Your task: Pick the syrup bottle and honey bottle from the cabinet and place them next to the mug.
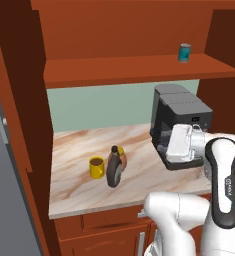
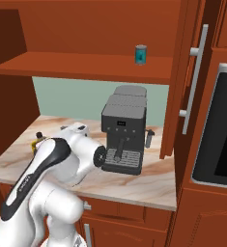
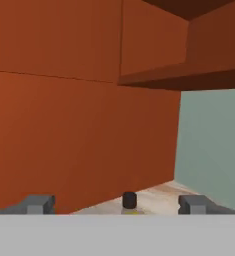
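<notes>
Our white arm fills the foreground of both base views, its wrist drawn back in front of the black espresso machine. From the hand view we see the end effector with its two dark fingertips set well apart and nothing between them, so we read it as released and empty; a small dark cap, probably the syrup's, peeks up just beyond the gap. On the marbled stone surface the small yellow mug with its dark inside stands with the tall dark brown syrup bottle just beside it, and the squat orange-brown honey bottle sits close behind the syrup, partly hidden, so we cannot tell whether the two touch. The reddish-brown wooden wall cabinet now carries just a small teal can on its open shelf. We judge both bottles delivered next to the mug and the task essentially complete, with little left beyond clearing the arm.
</notes>
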Robot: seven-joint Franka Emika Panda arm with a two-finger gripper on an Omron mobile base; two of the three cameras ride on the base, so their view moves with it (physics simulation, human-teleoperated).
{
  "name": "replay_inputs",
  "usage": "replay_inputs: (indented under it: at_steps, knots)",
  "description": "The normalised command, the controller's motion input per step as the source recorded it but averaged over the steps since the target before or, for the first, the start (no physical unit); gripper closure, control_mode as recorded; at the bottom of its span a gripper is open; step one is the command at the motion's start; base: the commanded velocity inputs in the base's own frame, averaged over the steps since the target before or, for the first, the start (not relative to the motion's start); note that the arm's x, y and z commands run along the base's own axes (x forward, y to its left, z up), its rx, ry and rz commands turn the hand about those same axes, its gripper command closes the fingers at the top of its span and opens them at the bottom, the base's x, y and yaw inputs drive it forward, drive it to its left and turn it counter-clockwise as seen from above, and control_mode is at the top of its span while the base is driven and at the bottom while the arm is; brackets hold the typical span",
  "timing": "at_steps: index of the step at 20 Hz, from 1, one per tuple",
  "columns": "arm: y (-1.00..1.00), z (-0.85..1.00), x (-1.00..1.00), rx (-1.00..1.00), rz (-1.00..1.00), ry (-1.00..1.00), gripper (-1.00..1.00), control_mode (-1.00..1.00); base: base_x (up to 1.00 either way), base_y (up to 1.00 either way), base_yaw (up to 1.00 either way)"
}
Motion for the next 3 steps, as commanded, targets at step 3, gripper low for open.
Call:
replay_inputs:
  at_steps: [3]
  knots:
    - [0.00,1.00,-0.47,0.02,-0.33,0.19,-1.00,-1.00,0.00,0.00,0.00]
